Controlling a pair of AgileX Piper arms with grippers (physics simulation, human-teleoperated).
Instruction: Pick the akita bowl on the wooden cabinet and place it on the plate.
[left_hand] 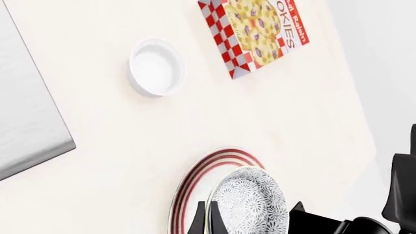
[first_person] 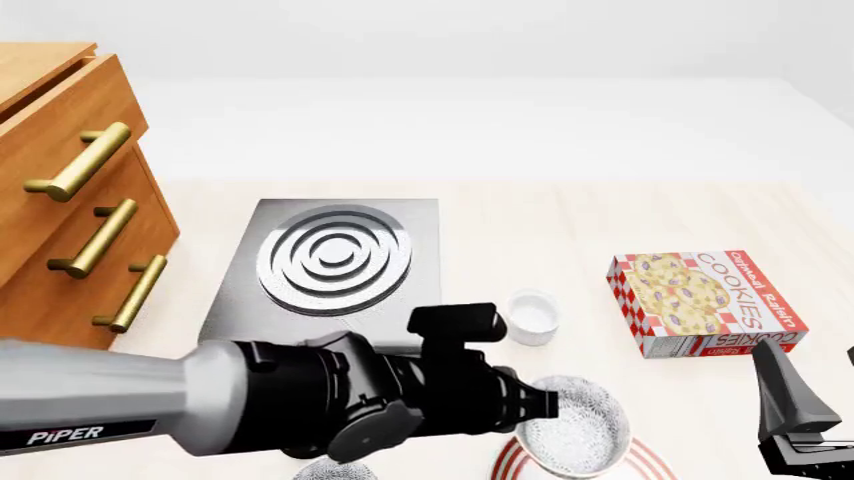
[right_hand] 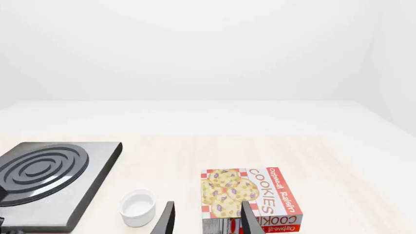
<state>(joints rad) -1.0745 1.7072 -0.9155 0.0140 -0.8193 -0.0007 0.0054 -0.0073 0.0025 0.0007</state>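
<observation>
- Speckled grey-and-white, the bowl (first_person: 577, 432) hangs just above the red-ringed plate (left_hand: 195, 183), its rim pinched between the left gripper's (left_hand: 209, 220) fingers, which are nearly closed on it.
- Orange-brown cabinet (first_person: 60, 190) stands far left, well apart from the bowl.
- Right gripper (right_hand: 206, 220) hovers with its jaws apart, holding nothing, near the cookie box (right_hand: 250, 195).
- Small white bowl (first_person: 531, 317) sits between stove (first_person: 327, 262) and box.
</observation>
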